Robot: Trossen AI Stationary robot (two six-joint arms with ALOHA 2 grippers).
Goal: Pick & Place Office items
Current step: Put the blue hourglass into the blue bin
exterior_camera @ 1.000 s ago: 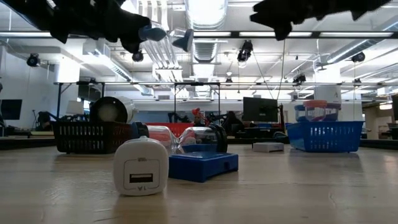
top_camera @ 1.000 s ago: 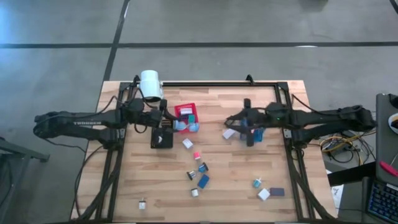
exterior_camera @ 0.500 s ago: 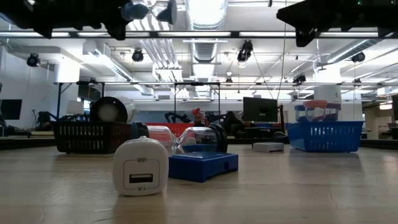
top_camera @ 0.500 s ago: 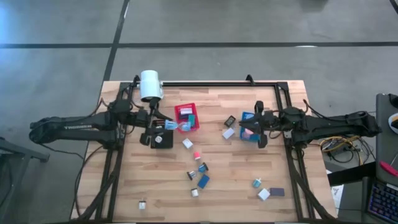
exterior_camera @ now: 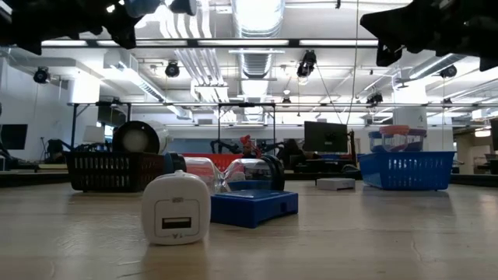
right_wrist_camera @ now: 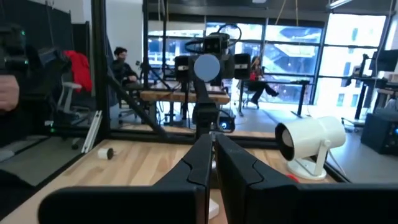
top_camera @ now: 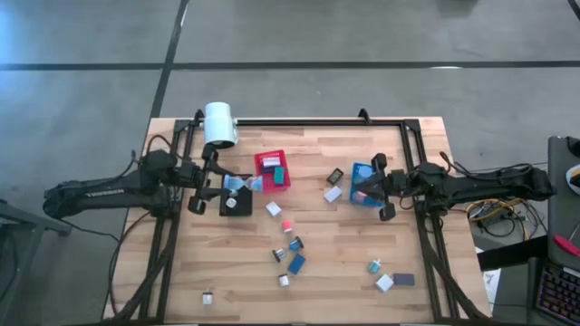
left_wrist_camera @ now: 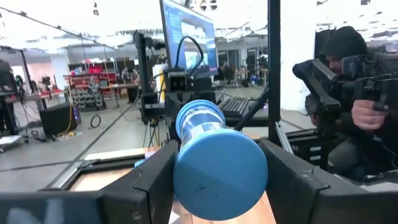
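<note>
Holding a blue-ended hourglass (left_wrist_camera: 214, 158) clamped between its fingers, left gripper (top_camera: 227, 184) hangs just left of the red bin (top_camera: 273, 168); right gripper (top_camera: 379, 187), fingers together, empty over the bench (top_camera: 344, 254).

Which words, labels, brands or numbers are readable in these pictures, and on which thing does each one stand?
Pale lettering on the left arm: too small to read.
Marking on the white charger, under its socket: too blurred to read.
Text on the monitor: too small to read.
No other text.
</note>
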